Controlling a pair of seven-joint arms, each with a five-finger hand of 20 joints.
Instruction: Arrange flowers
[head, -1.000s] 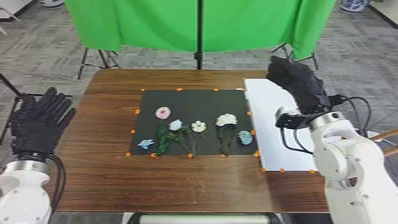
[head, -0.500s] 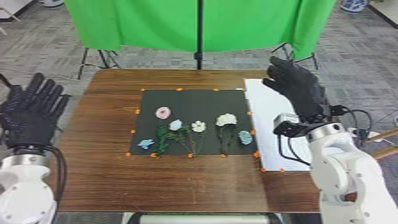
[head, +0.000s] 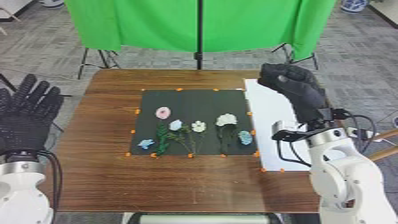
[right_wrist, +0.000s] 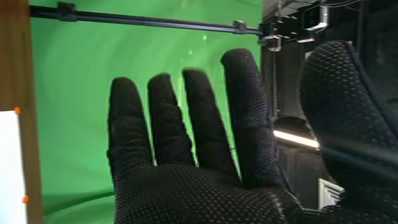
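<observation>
Flowers on a black square sheet (head: 191, 104): on the near half, a light-blue bloom (head: 146, 144) is seen at the left and a pale-blue oval bloom (head: 245, 137) at the right; between them are laid a pink oval bloom (head: 163, 113), a leafy green stem (head: 163, 136), a bluish-white bloom (head: 175, 125), a small white bloom (head: 198, 126) and a fuller cream-white bloom (head: 226, 119); the sheet is carried by a brown wooden surface (head: 160, 187). The right hand (head: 295, 89) is raised over the far part of a long white sheet (head: 265, 112), its straight fingers spread and the thumb apart, with nothing pinched; the left hand (head: 27, 122) is held open beyond the left edge of the surface.

The step in hand is judged to be a pause between placements; which sheet is meant for the final layout cannot be told. For the next move, the right hand would need to be brought leftward over the black sheet and lowered, and one stem pinched between thumb and fingers; the thin stems are likely to be hard to lift, and those near the middle, lying close together, may be dragged along.

Orange markers (head: 179, 89) are set around the sheets; a green curtain (head: 133, 25) and a black upright pole (head: 200, 30) are seen beyond the surface; black cables (head: 361, 118) are looped beside the right wrist and might catch.
</observation>
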